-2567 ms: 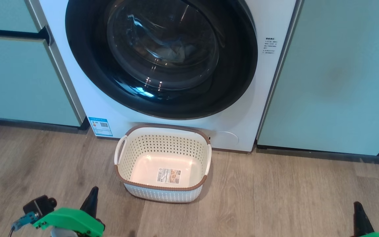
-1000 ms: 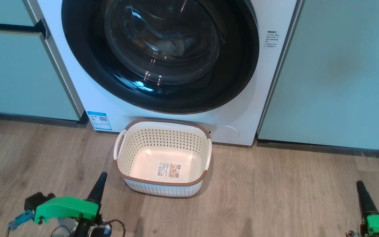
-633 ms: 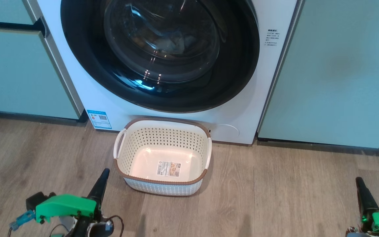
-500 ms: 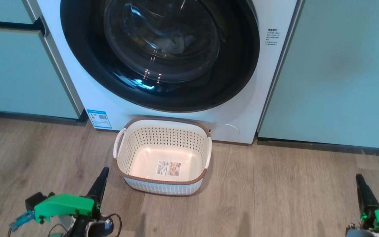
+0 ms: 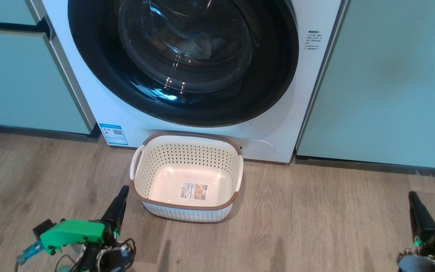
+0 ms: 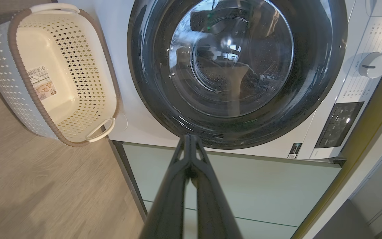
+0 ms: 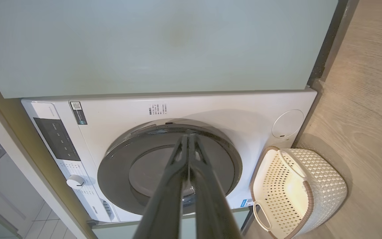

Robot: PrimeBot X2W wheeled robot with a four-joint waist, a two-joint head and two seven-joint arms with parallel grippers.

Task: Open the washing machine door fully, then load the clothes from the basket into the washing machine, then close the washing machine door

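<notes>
Left gripper (image 5: 122, 190) & right gripper (image 5: 413, 196) hang low over the wood floor (image 5: 315, 226), each w/ fingers pressed tip to tip. Further on, betw. them, the basket (image 5: 187, 207) sits on the floor just in front of the washing machine (image 5: 278, 128). The washing machine door (image 5: 89, 68) is closed. Pale clothes (image 5: 198, 45) show dimly thru its glass.

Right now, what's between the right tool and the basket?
Just bare wood floor separates the right tool from the basket, as the head view shows.
</notes>
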